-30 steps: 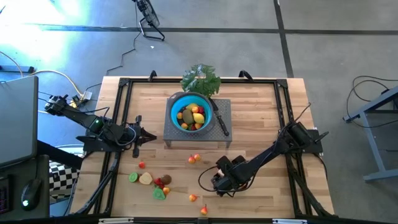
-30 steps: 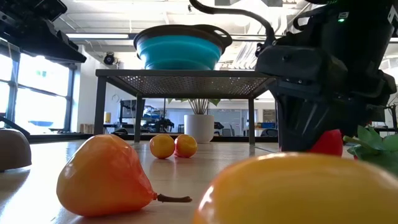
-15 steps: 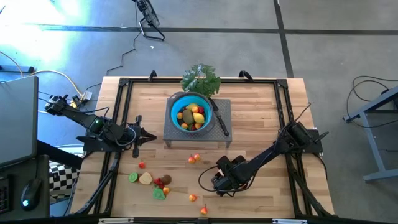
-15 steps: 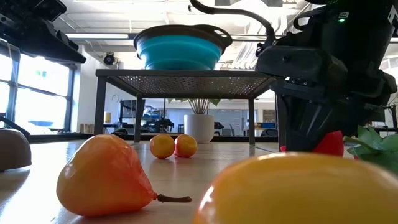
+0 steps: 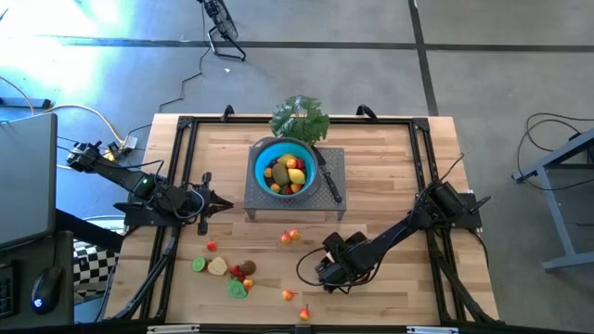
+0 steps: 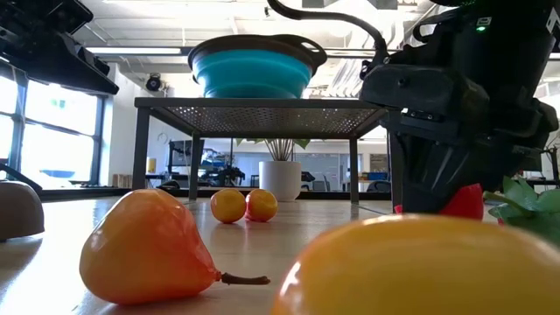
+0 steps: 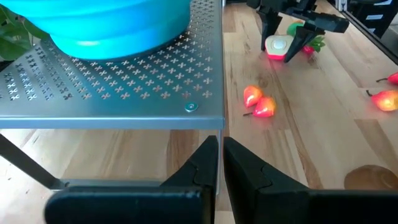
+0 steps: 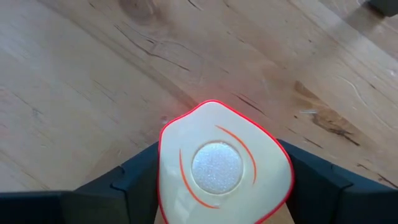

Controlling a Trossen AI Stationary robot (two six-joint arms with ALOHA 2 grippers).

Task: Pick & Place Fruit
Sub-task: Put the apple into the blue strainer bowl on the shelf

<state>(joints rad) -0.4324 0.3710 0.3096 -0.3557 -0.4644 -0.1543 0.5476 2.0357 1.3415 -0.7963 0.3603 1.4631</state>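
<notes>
Already my right gripper (image 8: 217, 186) is clamped on the red-skinned apple slice (image 8: 222, 165) low over the near right boards, cut face out, with the blue bowl (image 5: 286, 167) far-left of it on the rack, while my left gripper (image 5: 225, 203) waits closed

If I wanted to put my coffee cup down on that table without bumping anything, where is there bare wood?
The widest bare wood lies in the far right corner, between the metal stand and the right arm. The far left corner beyond the left gripper is bare too. The front left is crowded with loose fruit, and the right gripper holds a slice there.
</notes>
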